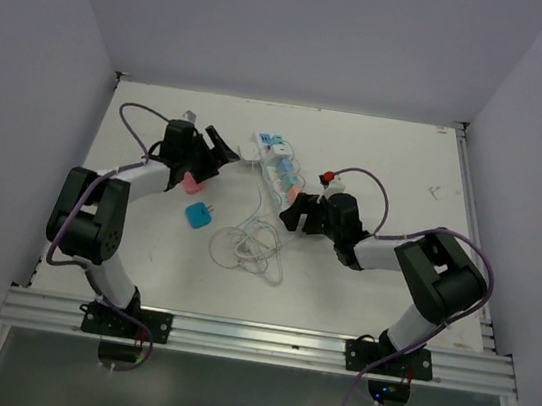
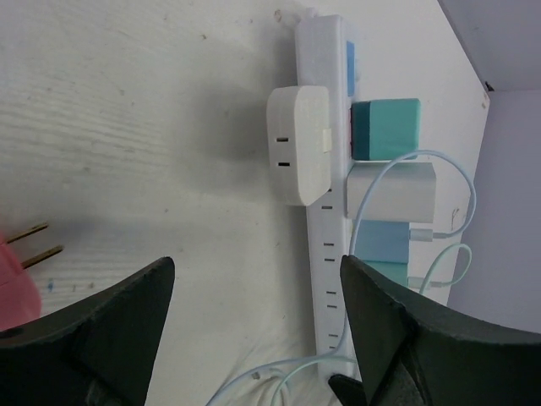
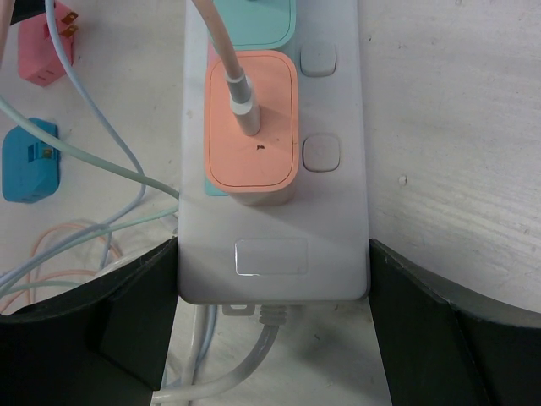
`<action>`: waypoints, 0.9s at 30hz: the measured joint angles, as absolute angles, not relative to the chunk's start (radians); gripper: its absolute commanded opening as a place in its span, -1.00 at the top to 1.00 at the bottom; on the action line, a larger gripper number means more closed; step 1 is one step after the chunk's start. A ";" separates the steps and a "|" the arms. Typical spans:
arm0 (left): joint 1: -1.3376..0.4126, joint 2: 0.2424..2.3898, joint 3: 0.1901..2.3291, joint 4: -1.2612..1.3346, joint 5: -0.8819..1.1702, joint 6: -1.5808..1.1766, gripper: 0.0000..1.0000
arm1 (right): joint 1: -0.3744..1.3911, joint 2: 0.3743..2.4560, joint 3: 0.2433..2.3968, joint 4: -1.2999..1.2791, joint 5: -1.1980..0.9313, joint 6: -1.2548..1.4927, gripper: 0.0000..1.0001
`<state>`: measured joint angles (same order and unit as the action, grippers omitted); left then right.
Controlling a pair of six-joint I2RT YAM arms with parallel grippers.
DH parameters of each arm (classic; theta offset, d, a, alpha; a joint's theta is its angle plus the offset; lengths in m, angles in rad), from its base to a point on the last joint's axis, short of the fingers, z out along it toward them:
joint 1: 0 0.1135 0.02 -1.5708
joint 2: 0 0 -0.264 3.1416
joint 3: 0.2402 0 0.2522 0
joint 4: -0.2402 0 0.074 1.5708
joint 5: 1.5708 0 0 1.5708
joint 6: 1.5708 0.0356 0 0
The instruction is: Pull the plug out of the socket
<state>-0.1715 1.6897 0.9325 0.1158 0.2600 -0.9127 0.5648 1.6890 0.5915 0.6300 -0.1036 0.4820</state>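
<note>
The socket (image 1: 278, 167), a long white power strip, lies at the table's middle back. My right gripper (image 3: 272, 264) is shut on its near cable end, with a finger pressed on each side. An orange plug (image 3: 251, 127) with a pink cable sits just beyond the fingers, and a mint plug (image 3: 254, 19) sits past it. My left gripper (image 2: 254, 338) is open and empty, left of the strip's far end. It faces a white plug (image 2: 297, 144) seated in the strip's side (image 2: 325, 254). Teal (image 2: 385, 127) and white (image 2: 390, 196) cubes sit on top.
A loose pink plug (image 1: 193, 184) and a loose blue plug (image 1: 199, 215) lie left of the strip; both also show in the right wrist view, the pink one (image 3: 46, 51) and the blue one (image 3: 30, 165). Tangled thin cables (image 1: 245, 245) lie in front. Walls enclose the table.
</note>
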 measured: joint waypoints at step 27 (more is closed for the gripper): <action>-0.190 2.045 1.140 0.377 0.398 -1.027 0.39 | 0.566 1.729 0.611 0.675 -0.131 0.485 1.00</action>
<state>-0.1898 2.0449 1.1397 0.3767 0.3981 -1.0271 0.5655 1.7294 0.6109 0.6746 -0.1307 0.4850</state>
